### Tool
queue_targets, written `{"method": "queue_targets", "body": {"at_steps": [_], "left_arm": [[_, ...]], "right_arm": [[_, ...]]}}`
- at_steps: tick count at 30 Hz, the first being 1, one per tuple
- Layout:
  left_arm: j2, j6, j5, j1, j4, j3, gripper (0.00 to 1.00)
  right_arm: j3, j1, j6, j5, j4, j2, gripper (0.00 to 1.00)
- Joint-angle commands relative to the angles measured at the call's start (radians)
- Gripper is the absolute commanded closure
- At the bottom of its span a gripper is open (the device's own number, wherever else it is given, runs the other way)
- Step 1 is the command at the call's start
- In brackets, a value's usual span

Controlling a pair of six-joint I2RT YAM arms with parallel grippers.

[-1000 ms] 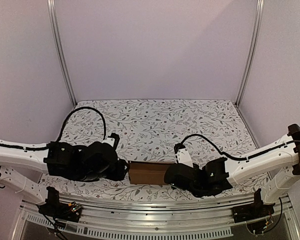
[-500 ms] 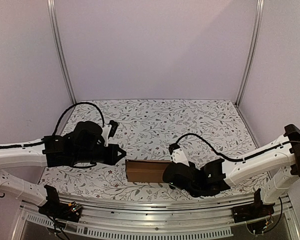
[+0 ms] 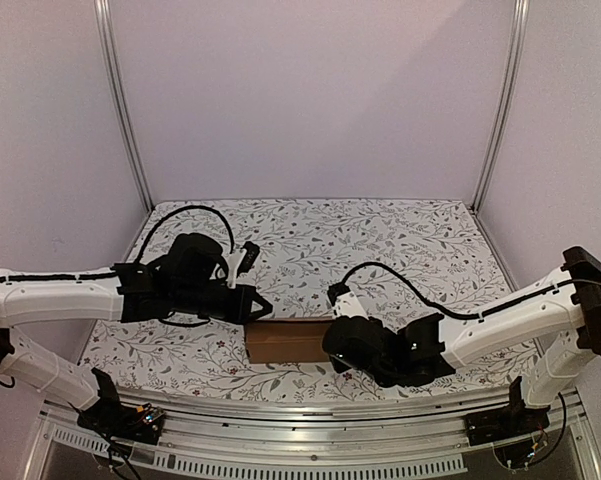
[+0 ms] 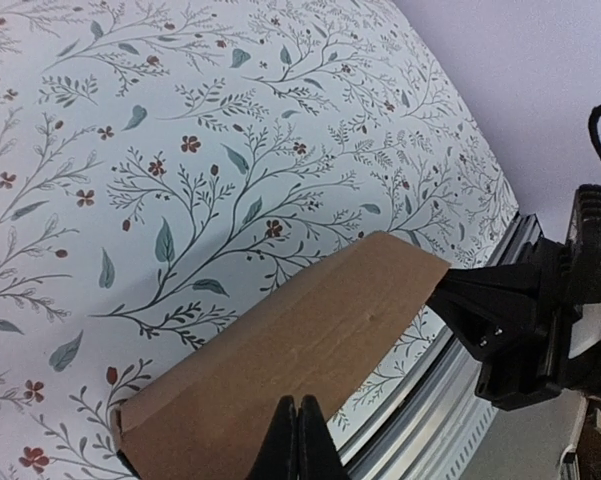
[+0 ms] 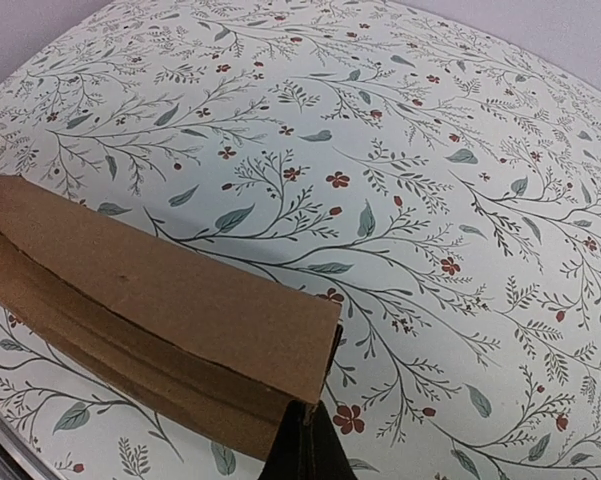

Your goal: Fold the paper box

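- Paper box [image 3: 285, 342]: brown cardboard, folded to a shallow closed shape. It is seen lying on the floral tabletop [image 3: 400, 240] close to the near edge, about mid-width. Its long sides run along that edge.
- Left gripper [image 3: 264, 308]: seen just above the box's far left corner. In the left wrist view the fingers [image 4: 296, 440] are drawn tight together with no gap, and their tips are set over the box's top panel [image 4: 280, 370]. No cardboard is seen between them.
- Right gripper [image 3: 332, 338]: placed at the box's right end, low to the table. In the right wrist view the fingers [image 5: 302, 440] are likewise pressed together, and their tips meet the lower corner of the box's end [image 5: 160, 300]. Whether a cardboard edge is pinched there cannot be told.
- Box top panel: flat and unmarked, with a folded front wall visible beneath it in the right wrist view.
- Metal rail [image 4: 450, 400]: noted just beyond the near table edge.
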Motion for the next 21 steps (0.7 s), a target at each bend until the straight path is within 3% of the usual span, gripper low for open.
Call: {"method": "queue_targets", "body": {"at_steps": [1, 10, 11, 15, 18, 21], "left_arm": [[0.017, 0.005, 0.086, 0.016, 0.075, -0.049, 1.0], [0.092, -0.014, 0.1, 0.018, 0.207, -0.166, 1.0], [0.097, -0.015, 0.098, 0.018, 0.213, -0.17, 1.0], [0.095, -0.021, 0.086, 0.018, 0.219, -0.174, 1.0], [0.08, -0.021, 0.071, 0.02, 0.212, -0.172, 1.0], [0.066, -0.022, 0.061, 0.024, 0.206, -0.174, 1.0]], "right_arm": [[-0.003, -0.028, -0.017, -0.083, -0.057, 0.055, 1.0], [0.006, -0.038, 0.004, -0.119, -0.075, 0.078, 1.0], [0.008, -0.036, 0.003, -0.121, -0.078, 0.078, 0.96], [0.015, -0.037, -0.002, -0.121, -0.09, 0.07, 0.7], [0.018, -0.036, -0.013, -0.122, -0.097, 0.047, 0.36], [0.017, -0.035, -0.033, -0.142, -0.105, 0.005, 0.17]]}}
